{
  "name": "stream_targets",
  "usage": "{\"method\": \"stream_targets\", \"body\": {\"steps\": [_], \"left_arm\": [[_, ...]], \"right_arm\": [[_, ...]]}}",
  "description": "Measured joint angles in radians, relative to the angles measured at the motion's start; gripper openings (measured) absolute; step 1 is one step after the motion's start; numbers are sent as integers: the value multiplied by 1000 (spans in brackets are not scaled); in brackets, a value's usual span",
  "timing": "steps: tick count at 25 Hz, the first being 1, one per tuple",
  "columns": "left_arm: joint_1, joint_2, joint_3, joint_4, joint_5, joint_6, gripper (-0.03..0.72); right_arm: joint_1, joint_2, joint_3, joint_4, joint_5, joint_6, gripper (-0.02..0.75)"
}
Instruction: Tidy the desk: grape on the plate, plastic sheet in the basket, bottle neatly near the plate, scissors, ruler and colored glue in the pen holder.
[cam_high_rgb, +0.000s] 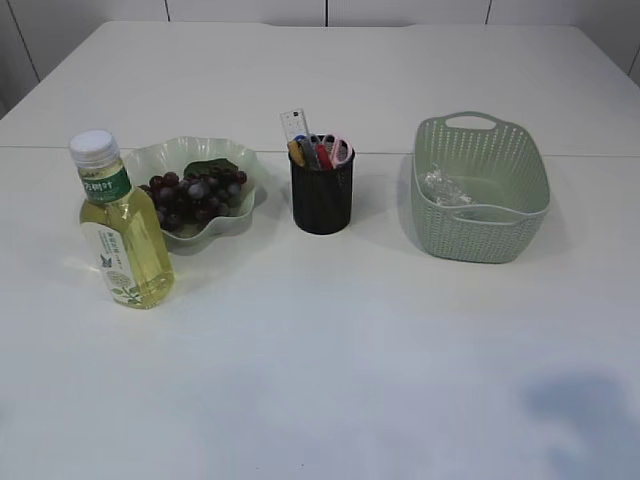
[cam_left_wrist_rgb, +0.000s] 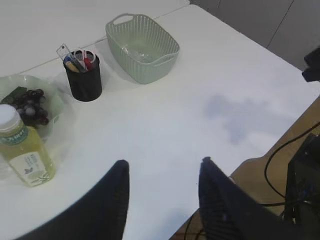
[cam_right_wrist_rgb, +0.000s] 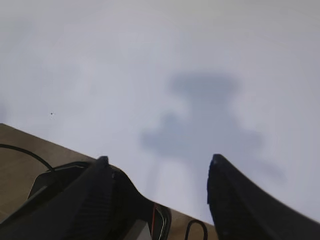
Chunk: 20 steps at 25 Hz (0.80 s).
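Plain white tabletop w/ faint grey shadow patch near right; white panelled wall far. Left gripper & right gripper both spread wide, holding nothing.

I see a white desk with four things standing directly on it, all in a row toward its far half. Nearest the left edge is the bottle, upright, with the plate just behind and beside it; the pen holder sits mid-desk, and the basket stands toward the right edge, well apart from the holder.
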Motion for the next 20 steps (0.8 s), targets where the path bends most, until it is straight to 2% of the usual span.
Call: {"method": "stream_targets", "body": {"steps": [9,20], "left_arm": [[0,-391,311,-39,-15,66,336],[0,-687,540,0,12,73,336]], "right_arm": [[0,-167,20,-19,-50,-57,479],[0,-541,254,-21,-52,-108,480]]}}
